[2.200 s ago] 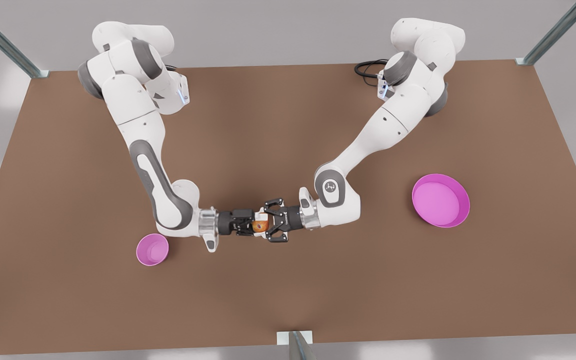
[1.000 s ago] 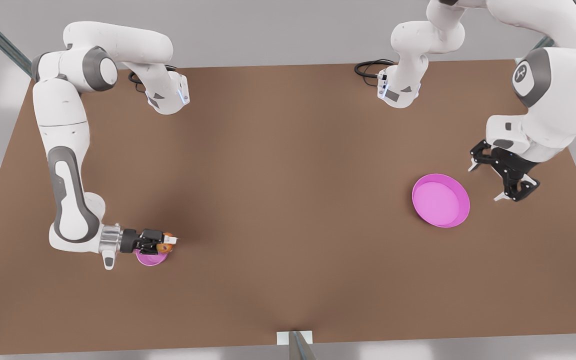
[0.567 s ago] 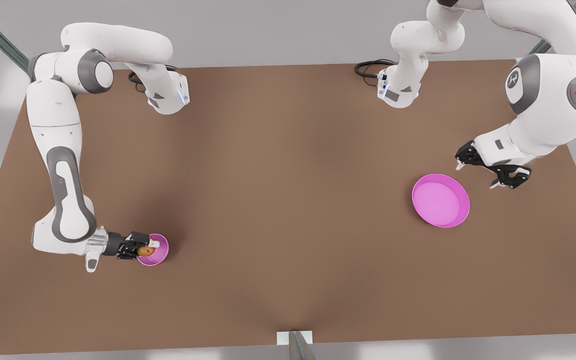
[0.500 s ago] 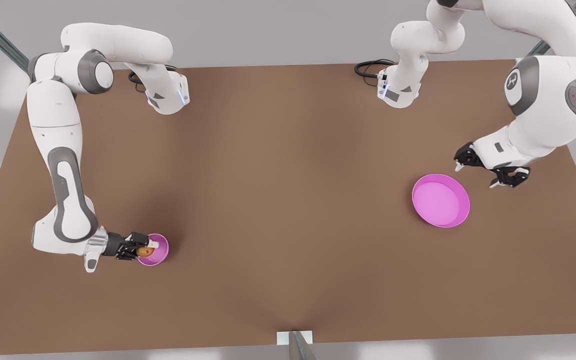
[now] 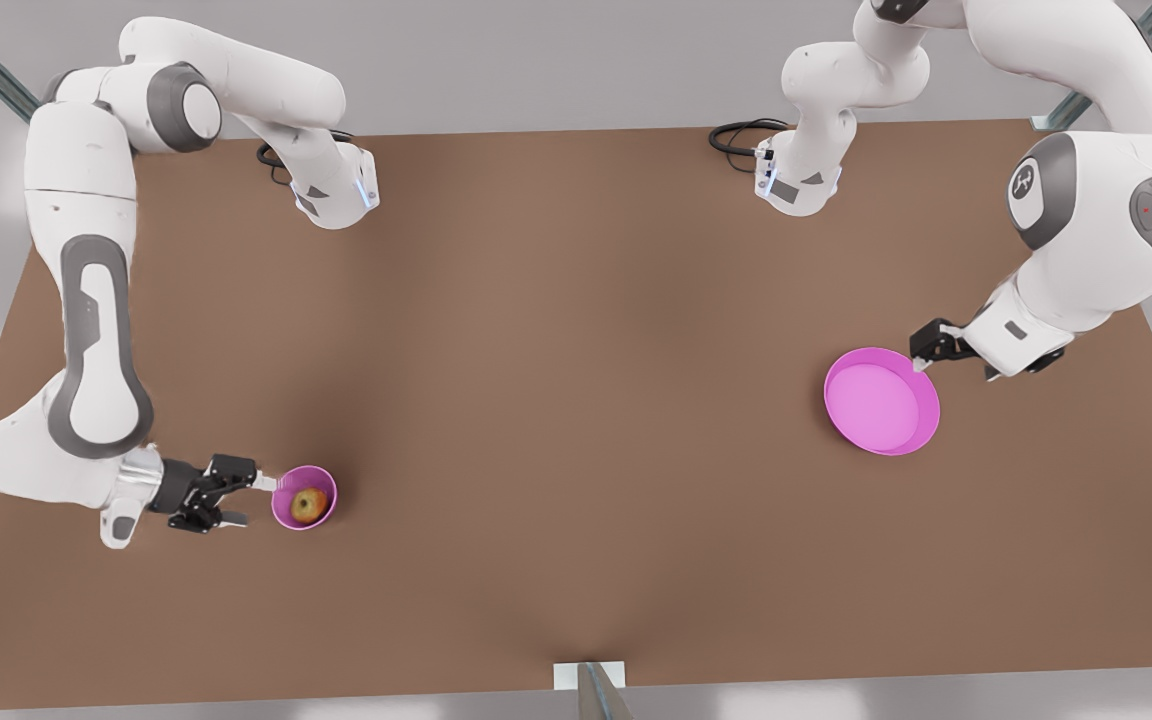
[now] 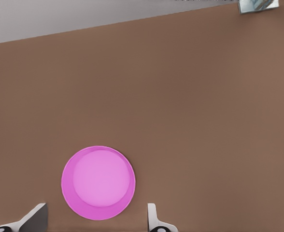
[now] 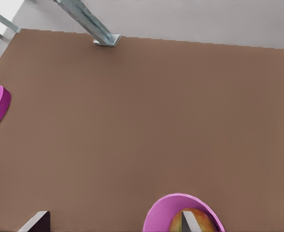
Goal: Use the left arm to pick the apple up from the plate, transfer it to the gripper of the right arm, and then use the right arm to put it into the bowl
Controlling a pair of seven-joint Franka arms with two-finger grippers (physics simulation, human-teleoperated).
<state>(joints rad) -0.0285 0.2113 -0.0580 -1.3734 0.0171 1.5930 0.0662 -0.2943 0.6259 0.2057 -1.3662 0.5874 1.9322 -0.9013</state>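
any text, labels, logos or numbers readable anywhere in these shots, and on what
No readable words or numbers.
A small white emblem sits on the grey joint cap of the arm at the front view's right: a logo mark, not legible text.
The apple, bowl, plate and table carry no markings.

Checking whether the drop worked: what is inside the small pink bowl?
The apple lies inside the bowl, released by the open right gripper beside it. The bowl's floor beneath the apple is covered.
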